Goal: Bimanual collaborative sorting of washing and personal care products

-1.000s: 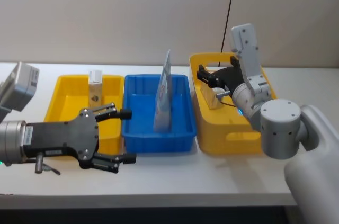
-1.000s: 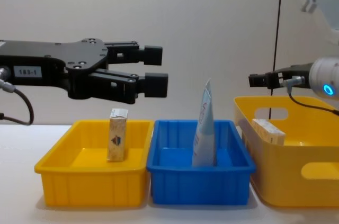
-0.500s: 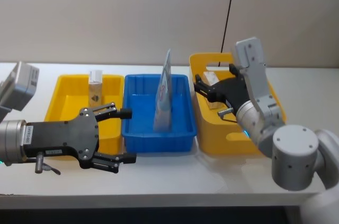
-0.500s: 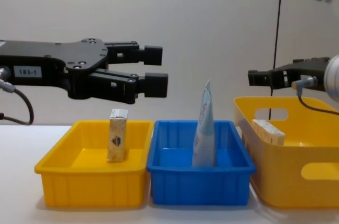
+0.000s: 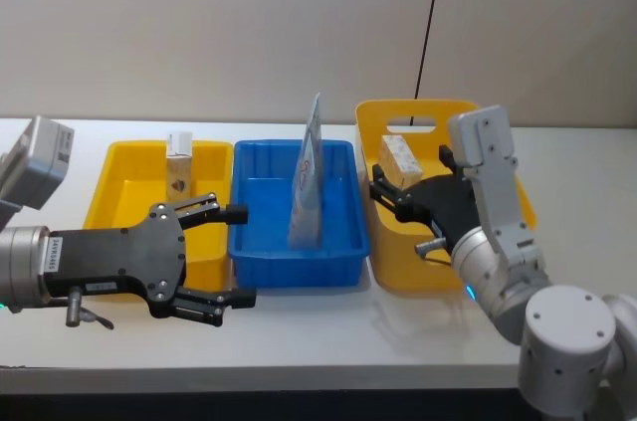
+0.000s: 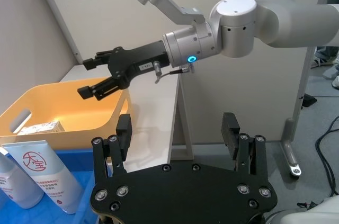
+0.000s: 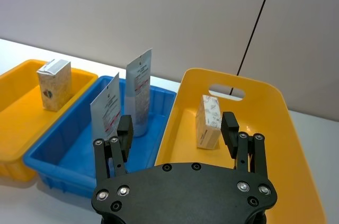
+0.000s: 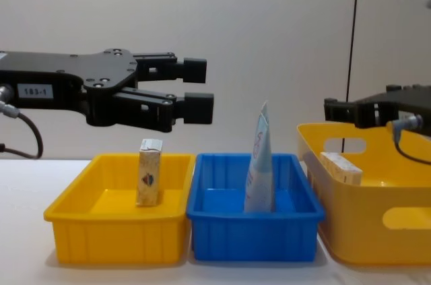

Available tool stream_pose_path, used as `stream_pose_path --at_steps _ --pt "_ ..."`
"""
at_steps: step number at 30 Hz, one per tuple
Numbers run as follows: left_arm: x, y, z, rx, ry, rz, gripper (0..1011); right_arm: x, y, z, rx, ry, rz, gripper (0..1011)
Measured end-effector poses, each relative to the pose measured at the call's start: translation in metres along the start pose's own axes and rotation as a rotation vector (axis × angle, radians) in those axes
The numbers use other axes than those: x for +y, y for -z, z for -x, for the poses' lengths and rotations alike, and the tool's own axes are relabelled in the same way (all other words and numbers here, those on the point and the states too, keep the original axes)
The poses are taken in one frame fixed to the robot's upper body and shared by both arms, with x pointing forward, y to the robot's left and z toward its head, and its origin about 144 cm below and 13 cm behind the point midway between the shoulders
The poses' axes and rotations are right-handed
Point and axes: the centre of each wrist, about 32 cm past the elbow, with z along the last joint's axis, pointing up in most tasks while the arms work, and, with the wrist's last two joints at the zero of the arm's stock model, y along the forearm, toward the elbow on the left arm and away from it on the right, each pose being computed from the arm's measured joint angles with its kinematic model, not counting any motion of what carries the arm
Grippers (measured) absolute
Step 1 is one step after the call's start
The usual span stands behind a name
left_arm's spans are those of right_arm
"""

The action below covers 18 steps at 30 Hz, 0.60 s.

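Right hand withdrew, spread empty (left hand too), off boxy carton.

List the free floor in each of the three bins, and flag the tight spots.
Shallow yellow plastic bin: near floor bare in front of the small cream carton. Blue plastic bin: near-left floor free; the tall white-blue tubes crowd its centre. Deep yellow handled tub: bare right of its cream carton, but the open right gripper hangs above its left rim.
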Motion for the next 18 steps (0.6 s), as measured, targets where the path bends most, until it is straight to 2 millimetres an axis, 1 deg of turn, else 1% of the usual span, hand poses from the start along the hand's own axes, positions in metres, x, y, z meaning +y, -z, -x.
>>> stream_pose_path --at_steps 9,15,18 --pt "0.000 0.000 0.000 0.000 0.000 0.000 1001 -0.008 0.008 0.010 0.025 -0.013 -0.011 1003" --pt "0.000 0.000 0.000 0.000 0.000 0.000 1001 -0.009 0.011 0.017 0.036 -0.040 -0.022 1003" --pt "0.000 0.000 0.000 0.000 0.000 0.000 1001 -0.008 0.013 0.023 0.043 -0.068 -0.024 1004"
